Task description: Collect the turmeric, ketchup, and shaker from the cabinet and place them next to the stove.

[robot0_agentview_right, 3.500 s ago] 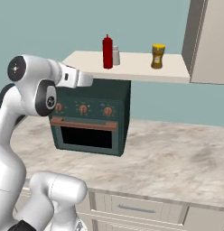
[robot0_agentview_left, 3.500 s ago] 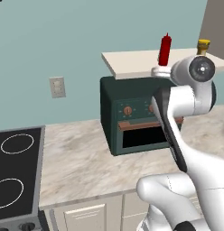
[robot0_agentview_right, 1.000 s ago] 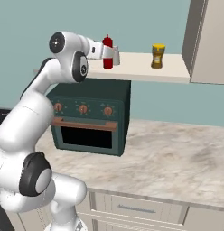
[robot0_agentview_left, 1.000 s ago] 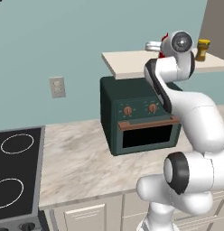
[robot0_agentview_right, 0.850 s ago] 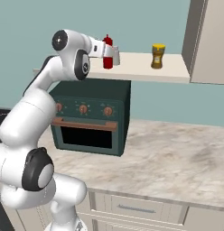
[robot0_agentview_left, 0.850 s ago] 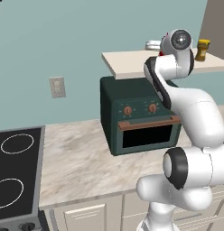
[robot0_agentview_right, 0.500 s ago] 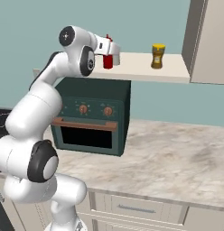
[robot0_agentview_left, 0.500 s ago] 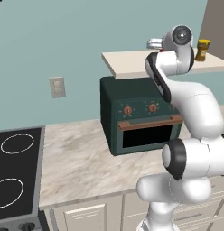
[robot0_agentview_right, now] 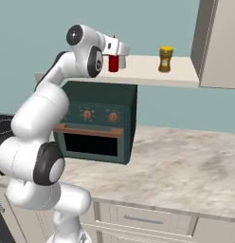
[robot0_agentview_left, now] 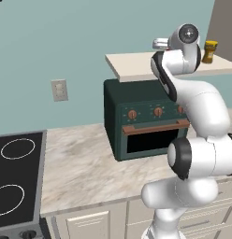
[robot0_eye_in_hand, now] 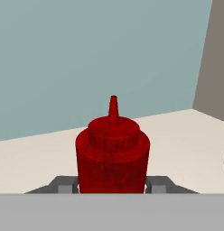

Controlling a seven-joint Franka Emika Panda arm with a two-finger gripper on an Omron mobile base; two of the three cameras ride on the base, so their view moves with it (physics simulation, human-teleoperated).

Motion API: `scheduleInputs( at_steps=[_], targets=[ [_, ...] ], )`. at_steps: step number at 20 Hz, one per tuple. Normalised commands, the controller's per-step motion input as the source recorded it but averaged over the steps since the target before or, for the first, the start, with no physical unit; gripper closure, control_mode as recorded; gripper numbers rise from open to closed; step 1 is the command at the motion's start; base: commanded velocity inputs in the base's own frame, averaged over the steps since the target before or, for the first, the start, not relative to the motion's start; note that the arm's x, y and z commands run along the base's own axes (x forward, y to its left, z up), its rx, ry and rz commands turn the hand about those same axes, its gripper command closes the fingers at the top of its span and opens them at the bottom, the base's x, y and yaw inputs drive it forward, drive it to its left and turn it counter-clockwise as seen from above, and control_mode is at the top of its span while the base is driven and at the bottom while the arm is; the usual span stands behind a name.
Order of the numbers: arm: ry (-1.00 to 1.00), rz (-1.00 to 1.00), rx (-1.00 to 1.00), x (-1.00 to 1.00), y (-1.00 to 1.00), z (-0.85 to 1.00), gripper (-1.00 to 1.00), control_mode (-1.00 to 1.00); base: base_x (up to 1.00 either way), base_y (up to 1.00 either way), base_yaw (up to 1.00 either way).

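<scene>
Between the fingers (robot0_eye_in_hand: 113, 186) stands the ketchup (robot0_eye_in_hand: 113, 151), upright on the cabinet (robot0_agentview_right: 152, 76) shelf, and they are clamped on its sides. Well to their right on the same shelf sits the turmeric (robot0_agentview_right: 166, 59). Below them is the oven (robot0_agentview_right: 98, 123) on the worktop (robot0_agentview_right: 185, 161); the stove (robot0_agentview_left: 17, 179) lies far left.

The ketchup (robot0_eye_in_hand: 113, 153) bottle looked like matt red plastic, faintly mottled, on the cabinet (robot0_eye_in_hand: 186, 135) shelf's smooth cream board. Below, the worktop (robot0_agentview_right: 185, 161) showed veined, polished stone, the toaster oven (robot0_agentview_left: 146, 121) dark green enamel with coppery knobs, the stove (robot0_agentview_left: 17, 182) flat black glass.
</scene>
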Motion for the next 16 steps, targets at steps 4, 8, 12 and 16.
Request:
scheduleInputs(
  at_steps=[4, 8, 12, 16],
  targets=[
    [0.00, 0.00, 0.00, 0.03, 0.00, 0.00, 1.00, -1.00, 0.00, 0.00, 0.00],
    [0.00, 0.00, 0.00, 0.00, 0.00, 0.00, 1.00, -1.00, 0.00, 0.00, 0.00],
    [0.00, 0.00, 0.00, -0.03, 0.00, 0.00, 1.00, -1.00, 0.00, 0.00, 0.00],
    [-0.05, 0.00, 0.00, -0.26, 0.00, 0.00, 1.00, -1.00, 0.00, 0.00, 0.00]
  ],
)
